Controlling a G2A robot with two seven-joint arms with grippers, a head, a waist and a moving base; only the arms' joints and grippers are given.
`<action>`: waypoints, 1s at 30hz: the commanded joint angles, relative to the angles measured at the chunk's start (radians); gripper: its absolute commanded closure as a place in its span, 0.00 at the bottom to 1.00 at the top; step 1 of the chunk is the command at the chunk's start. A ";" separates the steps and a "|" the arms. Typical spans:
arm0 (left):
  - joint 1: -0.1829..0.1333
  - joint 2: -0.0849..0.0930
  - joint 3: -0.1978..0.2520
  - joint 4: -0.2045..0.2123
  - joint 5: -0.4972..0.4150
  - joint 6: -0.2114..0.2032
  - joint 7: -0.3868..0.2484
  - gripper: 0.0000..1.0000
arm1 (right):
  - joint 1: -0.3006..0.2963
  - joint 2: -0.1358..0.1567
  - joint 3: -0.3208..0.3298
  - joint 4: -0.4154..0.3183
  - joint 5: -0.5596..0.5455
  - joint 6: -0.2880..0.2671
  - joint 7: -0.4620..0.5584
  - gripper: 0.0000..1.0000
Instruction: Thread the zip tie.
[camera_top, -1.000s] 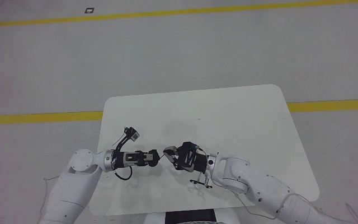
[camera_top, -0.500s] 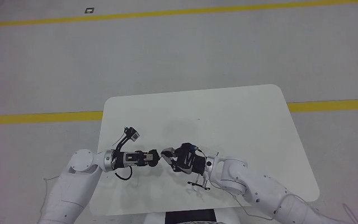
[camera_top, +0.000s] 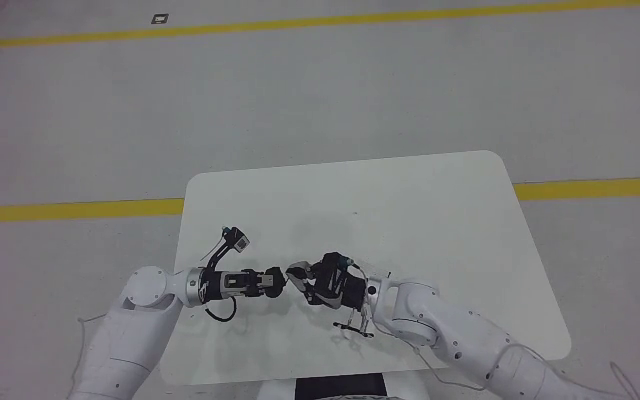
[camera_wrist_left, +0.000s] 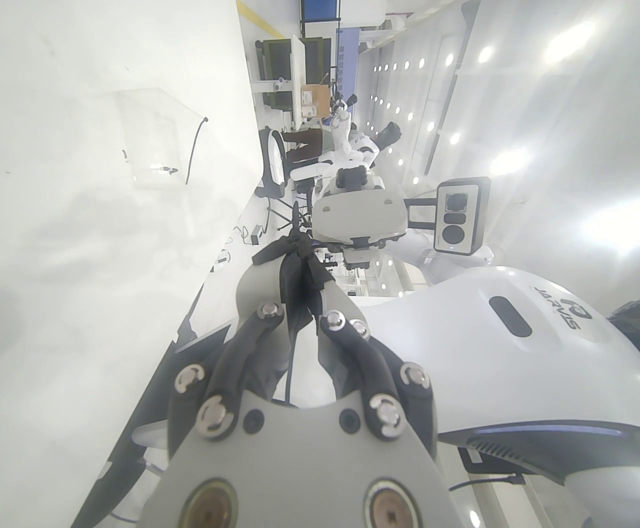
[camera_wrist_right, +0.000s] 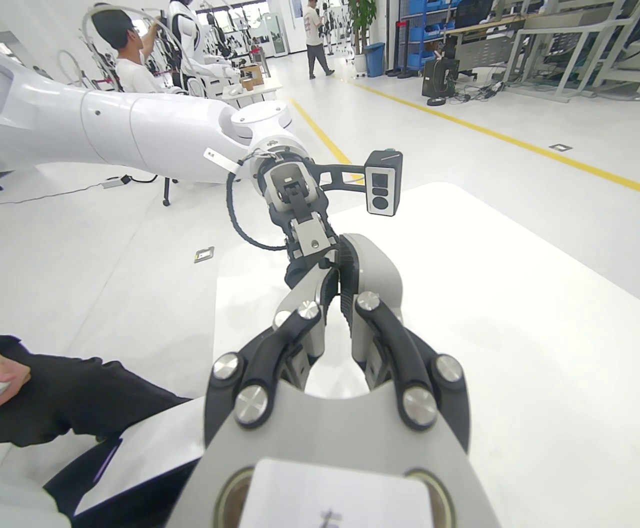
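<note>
White table (camera_top: 430, 190) with rounded corners serves as the work surface. It stands on a grey floor (camera_top: 300, 100) crossed by two yellow lines (camera_top: 90, 209). A small dark square marker (camera_top: 160, 18) lies on the floor beyond the far line.

Both arms meet tip to tip above the near part of the table.

Left gripper (camera_wrist_left: 299, 282): fingers fully closed on the black zip tie (camera_wrist_left: 292, 250), which sticks out past the fingertips in a crumpled bunch.

Right gripper (camera_wrist_right: 337, 270): fingers nearly closed, with a narrow gap still between the ribbed pads (camera_wrist_right: 346, 280), with the tips against those of the left gripper. It cannot be told whether anything lies between the pads.

Obstructions: each gripper's own fingers cover the meeting point in its wrist view (in the top view the tie is too thin to make out).

Labels: a white tag (camera_wrist_right: 214, 154) hangs at the left arm's wrist, and a white sticker (camera_wrist_right: 330, 500) sits on the right gripper's base. The print on either is not legible.
</note>
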 joint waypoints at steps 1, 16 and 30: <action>0.000 0.000 0.000 0.000 0.000 0.000 0.000 1.00 | -0.003 0.001 0.001 -0.002 0.000 0.000 -0.001 1.00; 0.000 0.000 0.000 0.000 0.000 0.000 0.000 1.00 | 0.027 -0.003 -0.050 0.031 0.038 0.000 -0.027 1.00; 0.000 0.000 0.000 0.000 0.000 0.000 0.000 1.00 | 0.043 0.006 -0.068 0.045 0.051 0.000 -0.060 0.00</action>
